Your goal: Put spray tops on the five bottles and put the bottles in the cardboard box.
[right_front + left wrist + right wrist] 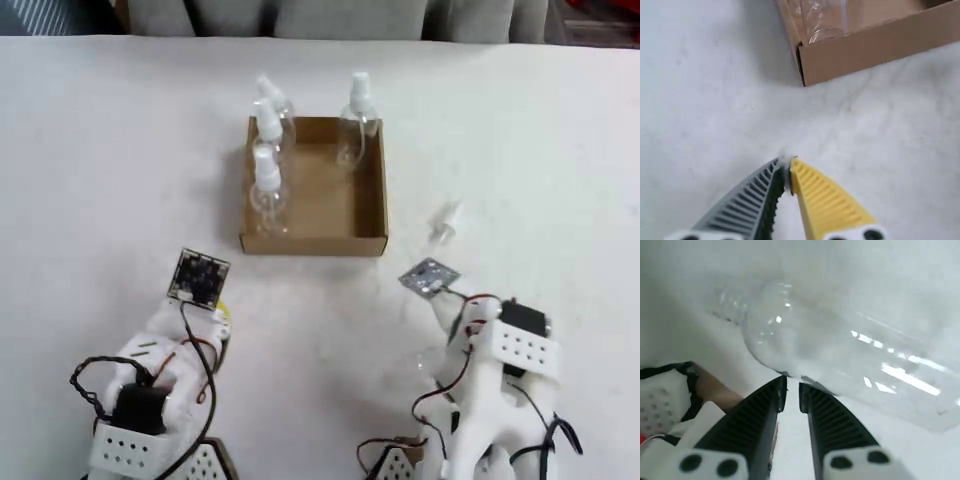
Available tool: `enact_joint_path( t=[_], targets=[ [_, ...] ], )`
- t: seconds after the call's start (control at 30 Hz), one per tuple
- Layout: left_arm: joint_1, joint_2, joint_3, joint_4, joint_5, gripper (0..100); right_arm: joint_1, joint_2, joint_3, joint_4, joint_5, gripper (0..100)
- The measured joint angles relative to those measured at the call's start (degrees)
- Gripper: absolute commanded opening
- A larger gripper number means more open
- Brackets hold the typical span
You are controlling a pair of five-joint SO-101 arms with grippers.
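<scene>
- Working the last bottle, as I judge it: four capped bottles (266, 190) stand in the cardboard box (313, 243) at the middle of the high view. Three are along its left wall and one is in its upper right corner.
- The fifth bottle (840, 340) lies on its side on the tabletop (120, 150), bare-necked, taking up most of the right wrist view's upper half.
- My right end effector (790, 386) is closed down to a thin slit and grips nothing. Its tips sit right at the bottle's lower edge, and I cannot tell whether they touch it.
- The loose spray top (444, 222) lies on the tabletop just right of the box, above the right arm in the high view.
- My left end effector (788, 167) is closed and empty, tips together, resting low over the tabletop near the box's lower left corner.
- Next, I reckon, the right end effector must open wide enough to span the bottle's body, then stand it upright. The clear, round plastic will likely roll or slip if pinched off-centre.
- After that the top needs fetching and seating on the neck — probably a two-arm job, one steadying the bottle, the other turning the top.
</scene>
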Motion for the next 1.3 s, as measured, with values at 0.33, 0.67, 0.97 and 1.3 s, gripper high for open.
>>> enact_joint_path(
  t=[0.33,0.67,0.97,1.3],
  targets=[
    [0.0,0.0,0.0,0.0,0.0,2,-14.9,0.0,0.2,-9.8,-15.8,1.6],
    [0.0,0.0,0.0,0.0,0.0,2,-19.2,0.0,3.0,-29.9,-25.9,1.6],
    [0.0,0.0,0.0,0.0,0.0,2,-20.0,-7.2,1.8,-32.7,-22.4,1.7],
    [0.0,0.0,0.0,0.0,0.0,2,-20.0,-14.2,1.8,-27.6,7.0,6.4]
  ],
)
